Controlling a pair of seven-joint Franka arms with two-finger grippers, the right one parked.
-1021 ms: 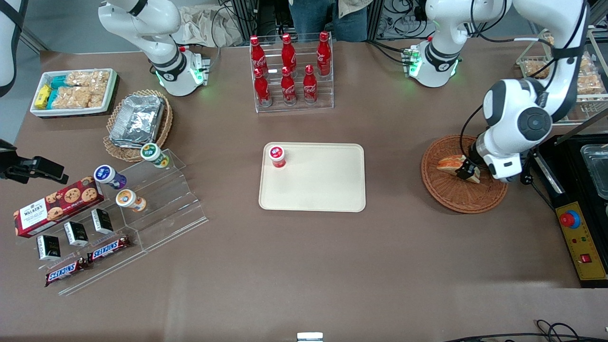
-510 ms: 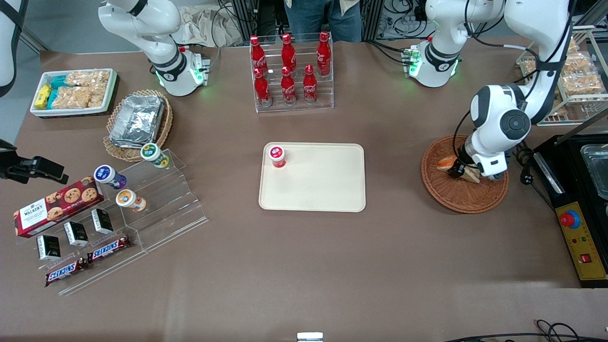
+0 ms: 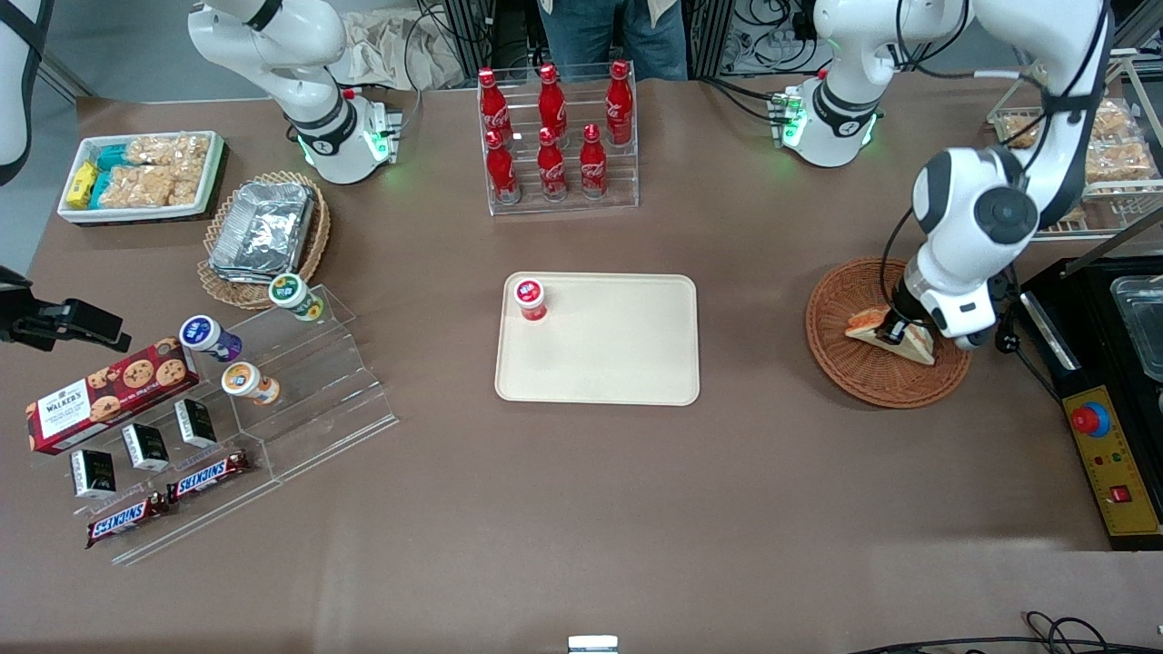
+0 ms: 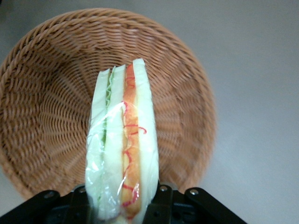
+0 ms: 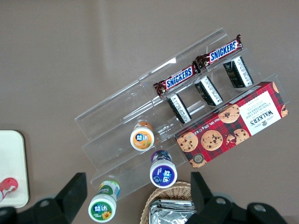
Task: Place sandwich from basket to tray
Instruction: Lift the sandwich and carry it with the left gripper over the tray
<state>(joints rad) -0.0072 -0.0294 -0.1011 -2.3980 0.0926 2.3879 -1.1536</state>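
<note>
The sandwich (image 3: 886, 333), a wrapped wedge of white bread with orange and green layers, hangs over the reddish-brown wicker basket (image 3: 849, 363) at the working arm's end of the table. My left gripper (image 3: 895, 329) is shut on the sandwich and holds it over the basket. In the left wrist view the sandwich (image 4: 122, 140) stands on edge between the black fingers (image 4: 161, 200), with the basket (image 4: 51, 93) beneath it. The cream-beige tray (image 3: 618, 354) lies at the table's middle, apart from the basket.
A small red-lidded cup (image 3: 530, 298) stands in one corner of the tray. A rack of red cola bottles (image 3: 554, 136) stands farther from the camera. A black control box (image 3: 1104, 454) lies beside the basket. Snack racks and a tan basket with foil containers (image 3: 263, 232) lie toward the parked arm's end.
The gripper has shifted a little with the sandwich, which now sits nearer the camera over the basket. The wrist has turned slightly.
</note>
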